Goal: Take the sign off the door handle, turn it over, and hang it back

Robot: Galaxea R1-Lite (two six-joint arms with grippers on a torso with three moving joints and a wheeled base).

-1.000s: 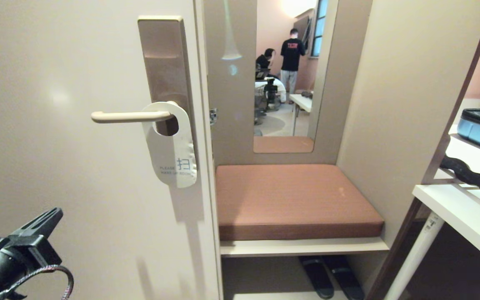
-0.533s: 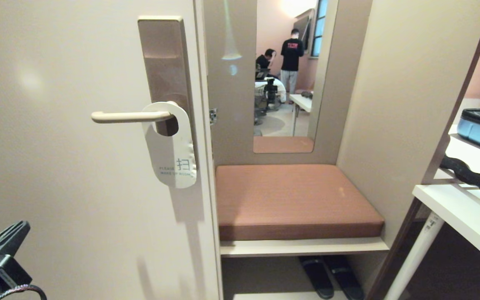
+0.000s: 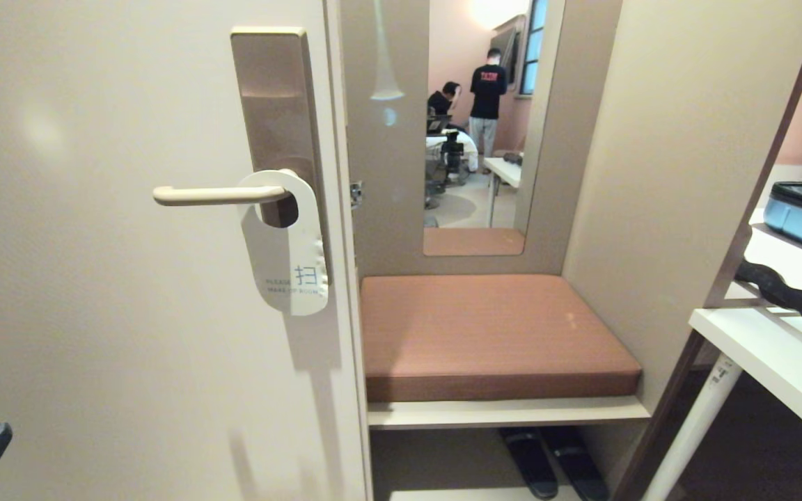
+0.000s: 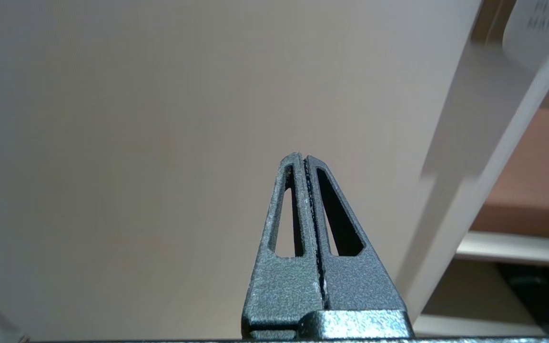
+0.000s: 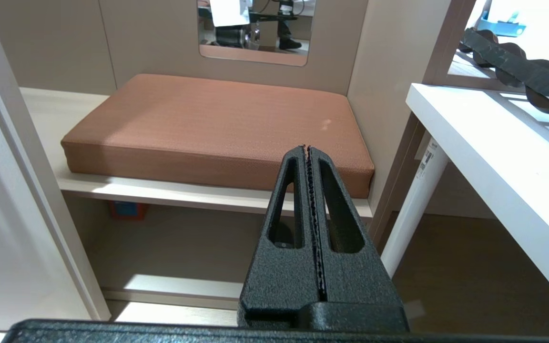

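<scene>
- A cream door (image 3: 129, 278) fills the left side, carrying a tall brown plate
- The door handle (image 3: 216, 195), a slim cream lever, juts from that plate
- The sign (image 3: 286, 250) hangs on the lever by its hole, white face outward; it looks light, thin and stiff, best pinched at its free lower edge
- The left gripper (image 4: 306, 164), fingers pressed together and empty, sits low, well apart from the sign
- The right gripper (image 5: 308, 152), also closed and empty, faces a brown cushion (image 5: 217, 128)
</scene>
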